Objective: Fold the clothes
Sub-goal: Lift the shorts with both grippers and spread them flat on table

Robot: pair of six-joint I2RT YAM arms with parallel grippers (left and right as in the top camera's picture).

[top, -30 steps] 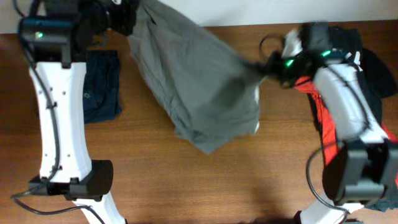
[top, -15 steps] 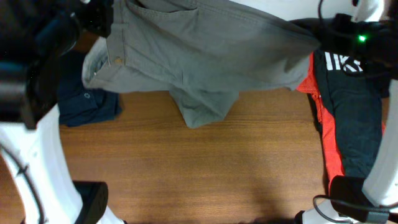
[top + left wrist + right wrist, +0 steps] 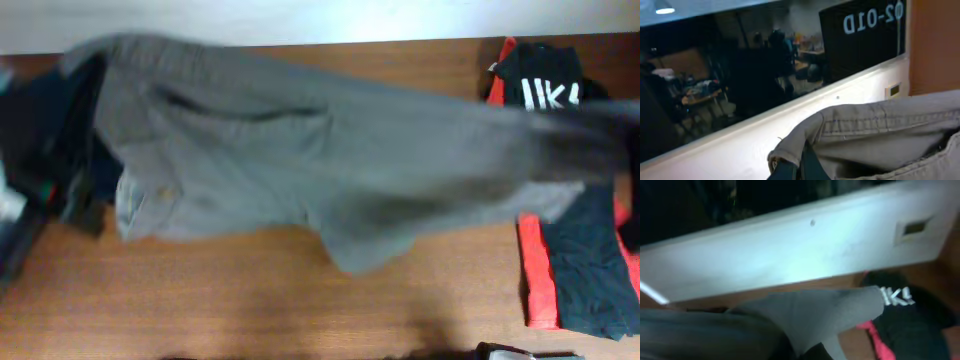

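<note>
- My left tool (image 3: 792, 170) is closed on the waistband of the grey trousers (image 3: 300, 170); the pinch is thin, so the cloth may slip.
- The trousers hang stretched above the table (image 3: 250, 300); the sagging middle may land crumpled.
- My right tool (image 3: 812, 352) seems closed on a leg end.
- Writing: a mirrored "02-01D" on a dark panel (image 3: 865, 45); I cannot read the white print on the black T-shirt (image 3: 540, 80).

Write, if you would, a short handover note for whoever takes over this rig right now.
The left claw is shut on the waistband end of the grey trousers.
The right claw appears shut on a leg end, though that view is blurred.
The trousers hang stretched between both arms above the table.
The black T-shirt and red garment lie piled at the table's right side.
Done: the dark blue garment lies folded at the table's left.
Left: lay the trousers flat, fold them, then the rest.
</note>
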